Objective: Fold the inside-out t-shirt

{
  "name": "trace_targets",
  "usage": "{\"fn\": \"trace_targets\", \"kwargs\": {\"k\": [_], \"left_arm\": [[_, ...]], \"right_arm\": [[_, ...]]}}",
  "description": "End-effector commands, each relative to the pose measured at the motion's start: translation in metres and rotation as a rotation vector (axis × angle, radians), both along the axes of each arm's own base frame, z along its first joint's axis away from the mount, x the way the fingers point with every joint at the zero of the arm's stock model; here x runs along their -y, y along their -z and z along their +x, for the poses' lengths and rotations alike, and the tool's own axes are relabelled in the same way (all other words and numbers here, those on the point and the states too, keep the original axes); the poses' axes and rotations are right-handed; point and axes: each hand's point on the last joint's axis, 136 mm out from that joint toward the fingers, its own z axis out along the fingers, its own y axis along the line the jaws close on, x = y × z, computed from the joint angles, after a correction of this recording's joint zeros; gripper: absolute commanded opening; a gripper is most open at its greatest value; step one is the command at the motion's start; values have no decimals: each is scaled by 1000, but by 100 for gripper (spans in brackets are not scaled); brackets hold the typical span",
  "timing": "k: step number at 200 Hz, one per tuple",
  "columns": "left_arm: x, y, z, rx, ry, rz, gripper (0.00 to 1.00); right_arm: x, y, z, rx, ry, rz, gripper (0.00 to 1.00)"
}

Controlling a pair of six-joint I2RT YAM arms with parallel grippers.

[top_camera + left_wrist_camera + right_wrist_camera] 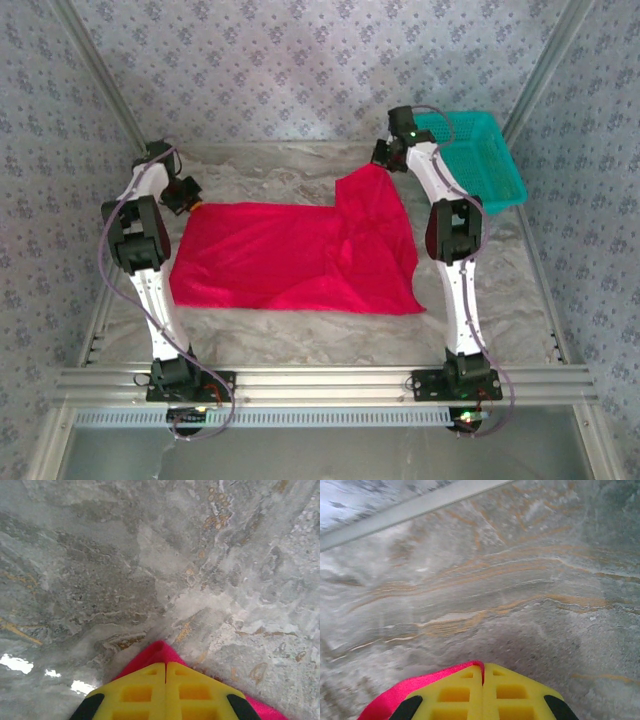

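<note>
No text, label, brand, number or sign can be read anywhere. Nothing legible is carried by the t-shirt point(300, 255), the teal basket point(490, 165), the bench point(300, 330), the left tool point(165, 667) or the right tool point(483, 666).

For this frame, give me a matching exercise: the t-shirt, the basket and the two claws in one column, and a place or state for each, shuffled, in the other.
Column one:
1. t-shirt
2. basket
3. left claw
4. right claw

Column two:
A. stands at the far right corner of the table
B. shut on red cloth at the garment's far left corner
C. lies spread over the middle of the table
D. shut on red cloth at the garment's far right corner, close to the teal mesh

Pairs: 1-C; 2-A; 3-B; 4-D
</note>
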Motion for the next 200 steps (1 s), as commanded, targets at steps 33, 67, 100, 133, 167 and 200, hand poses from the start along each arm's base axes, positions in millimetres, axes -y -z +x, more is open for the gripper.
{"fn": "trace_targets", "kwargs": {"k": [33,67,100,133,167,200], "left_arm": [[-8,-62,-12,88,-8,36,0],[-7,-79,-27,129,-24,38,0],[-4,-83,-53,139,-35,32,0],[-6,-80,-82,150,-62,33,0],[-21,-74,-111,133,-111,34,0],[-25,-69,-126,123,-132,34,0]], "right_arm": [[-8,-76,-38,80,-49,69,0],[-9,-92,-75,82,-93,77,0],[-12,-89,-127,57,-116,84,0],[-11,-84,-177,75,-117,110,0],[2,-75,-223,54,-95,104,0],[8,-50,-260,-8,-90,111,0]]}}
